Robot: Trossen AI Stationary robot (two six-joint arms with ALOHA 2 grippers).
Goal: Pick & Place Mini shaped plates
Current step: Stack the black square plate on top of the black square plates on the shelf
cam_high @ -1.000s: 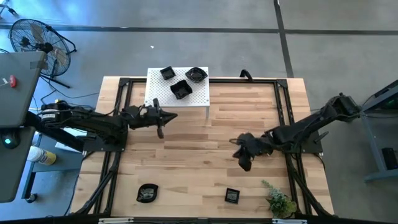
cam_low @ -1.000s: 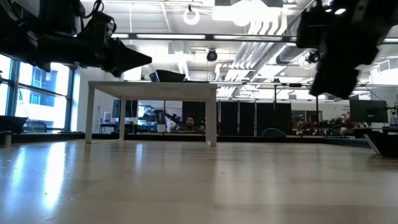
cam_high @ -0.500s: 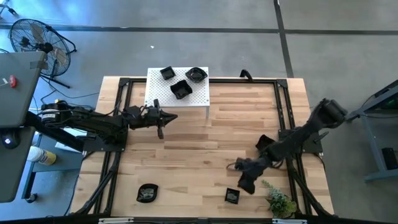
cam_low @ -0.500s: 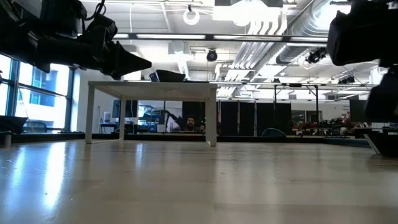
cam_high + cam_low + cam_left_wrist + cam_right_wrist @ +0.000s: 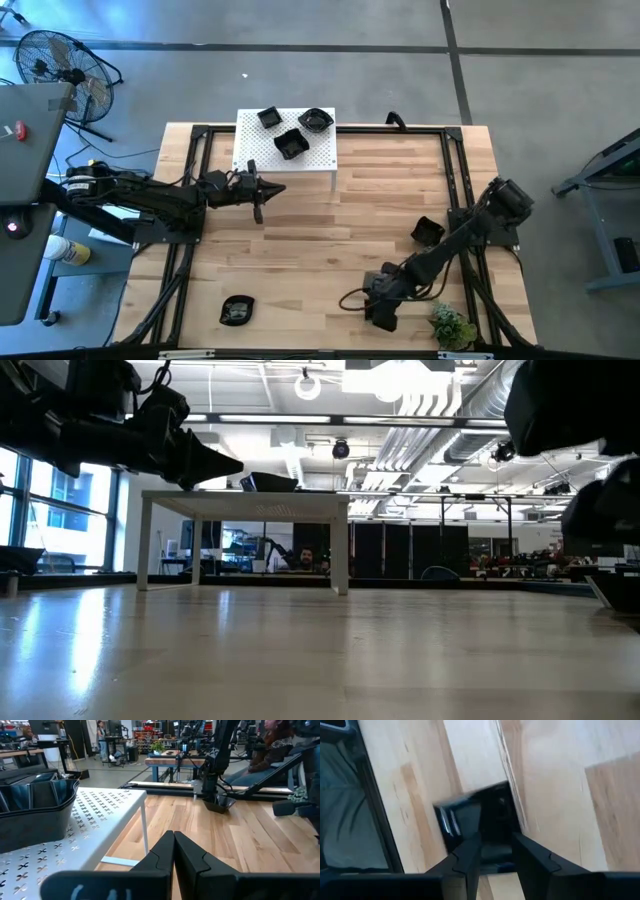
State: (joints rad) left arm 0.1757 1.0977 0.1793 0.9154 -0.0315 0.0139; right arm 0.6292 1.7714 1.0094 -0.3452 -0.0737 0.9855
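Right gripper (image 5: 381,314): arm stretched low and diagonal toward the table's near edge, fingers (image 5: 470,855) parted and pointing down at a square black plate (image 5: 485,817) on the wood, blurred in its wrist view. Left gripper (image 5: 258,208): arm extended level, hovering just in front of the white perforated platform (image 5: 322,160), fingers pressed together, empty. Three plates (image 5: 290,143) on the platform; one plate (image 5: 237,310) near the left front; another plate (image 5: 427,231) by the right rail. Small plant (image 5: 451,326) beside the right gripper.
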